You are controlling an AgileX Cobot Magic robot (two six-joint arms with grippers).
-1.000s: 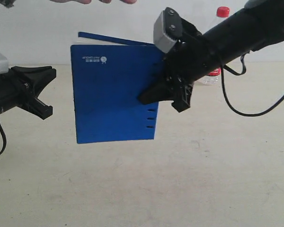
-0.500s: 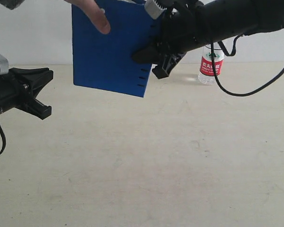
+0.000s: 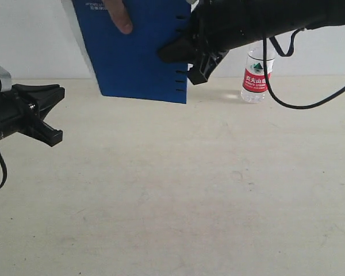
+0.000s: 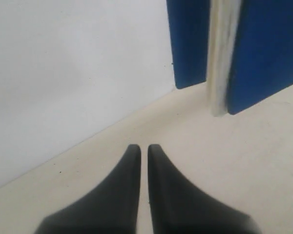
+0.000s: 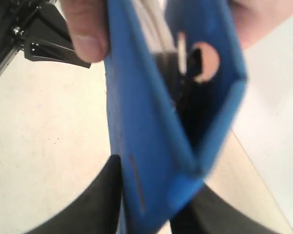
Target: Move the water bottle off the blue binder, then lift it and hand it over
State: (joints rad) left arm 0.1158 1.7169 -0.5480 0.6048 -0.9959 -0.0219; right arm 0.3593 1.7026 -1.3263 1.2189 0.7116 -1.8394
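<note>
My right gripper (image 3: 184,66) holds the blue binder (image 3: 144,57) upright in the air, its jaws shut on the holed edge. In the right wrist view the binder (image 5: 151,122) sits between the two black fingers of the right gripper (image 5: 156,175). A person's hand (image 3: 118,14) grips the binder's top, thumb (image 5: 85,29) on the cover. The water bottle (image 3: 257,77) stands upright on the table at the back right, apart from the binder. My left gripper (image 3: 54,112) hovers at the left, shut and empty; in its wrist view the left gripper (image 4: 143,146) points toward the binder (image 4: 268,53).
A beige table (image 3: 178,190) spreads under both arms, with a white wall (image 3: 34,34) behind it. A black cable (image 3: 299,103) loops down from the right arm near the bottle.
The right gripper has carried the binder upward, so its top is now out of the exterior view. A hand has come down and taken hold of the binder. The left arm has not moved.
</note>
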